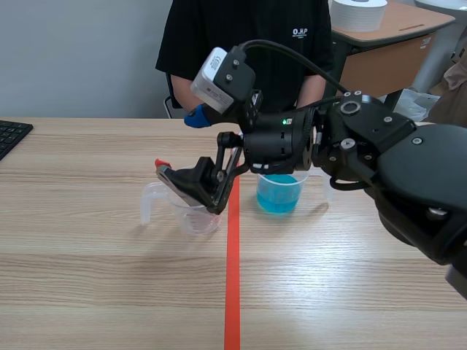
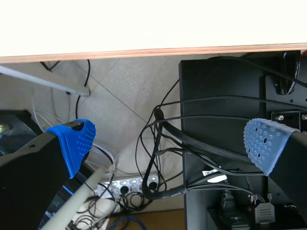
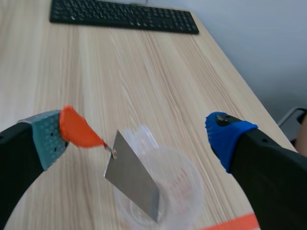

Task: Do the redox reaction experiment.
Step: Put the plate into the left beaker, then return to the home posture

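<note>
In the scene view, my right gripper [image 1: 180, 144] reaches past the red line and hovers over an empty clear beaker [image 1: 191, 211]. Its fingers stand wide apart. A grey metal sheet [image 3: 132, 179] with an orange tab [image 3: 76, 129] leans into that beaker [image 3: 163, 191], the tab resting against one finger pad [image 3: 45, 139]; nothing is pressed between the pads. A second beaker of blue liquid [image 1: 279, 193] stands just right of the line. My left gripper [image 2: 170, 143] is open below the table's edge, facing cables.
A person in a black shirt [image 1: 244, 36] sits across the table behind the beakers. A black keyboard [image 3: 122, 14] lies at the table's left end [image 1: 11, 135]. The red tape line [image 1: 232, 277] runs down the middle.
</note>
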Tool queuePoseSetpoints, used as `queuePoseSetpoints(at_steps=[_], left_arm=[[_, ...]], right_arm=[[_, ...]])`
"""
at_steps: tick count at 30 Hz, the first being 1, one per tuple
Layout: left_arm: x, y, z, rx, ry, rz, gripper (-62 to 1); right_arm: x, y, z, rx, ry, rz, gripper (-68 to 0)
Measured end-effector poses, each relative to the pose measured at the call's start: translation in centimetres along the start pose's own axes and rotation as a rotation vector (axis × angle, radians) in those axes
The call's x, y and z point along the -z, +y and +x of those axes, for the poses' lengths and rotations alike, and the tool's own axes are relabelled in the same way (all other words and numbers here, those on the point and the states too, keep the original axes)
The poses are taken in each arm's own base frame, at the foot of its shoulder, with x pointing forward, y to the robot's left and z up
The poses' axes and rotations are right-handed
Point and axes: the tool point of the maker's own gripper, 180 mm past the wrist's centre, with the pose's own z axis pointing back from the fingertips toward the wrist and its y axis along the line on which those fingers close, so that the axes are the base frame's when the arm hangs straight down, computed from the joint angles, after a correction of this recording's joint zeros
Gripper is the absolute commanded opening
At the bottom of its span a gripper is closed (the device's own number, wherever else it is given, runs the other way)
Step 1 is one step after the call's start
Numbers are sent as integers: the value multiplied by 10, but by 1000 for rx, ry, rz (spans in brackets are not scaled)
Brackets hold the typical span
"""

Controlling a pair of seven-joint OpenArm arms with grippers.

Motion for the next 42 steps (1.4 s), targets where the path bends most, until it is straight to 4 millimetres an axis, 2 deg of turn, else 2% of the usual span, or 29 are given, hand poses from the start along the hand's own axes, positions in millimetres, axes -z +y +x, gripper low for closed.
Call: queuePoseSetpoints(at_steps=[2,8,15,21,25,28,32,36,39,42], left_arm=[[0,0,0,12,0,-3,14],[0,-3,1,22,-1,-15,14],[1,-4,2,34,-2,-17,14],[6,-3,9,42,-20,-17,14],[7,-5,25,97,-73,-42,14],[7,-1,52,138,-128,-62,14],[4,5,110,245,-242,-84,14],[6,3,158,326,-340,-102,14],[17,4,179,383,-341,-105,14],[22,-3,211,442,-406,-136,14]], right_arm=[[3,7,10,35,-60,20,4],[9,22,25,114,-147,59,4],[6,18,42,130,-188,53,4],[-18,-5,32,126,-126,-7,4],[-39,-18,23,119,-91,-44,4],[-55,-27,21,117,-84,-106,4],[-84,-29,23,121,-97,-192,4],[-109,-14,24,129,-88,-237,4],[-126,-1,24,131,-53,-267,4],[-143,8,28,119,-30,-293,4]])
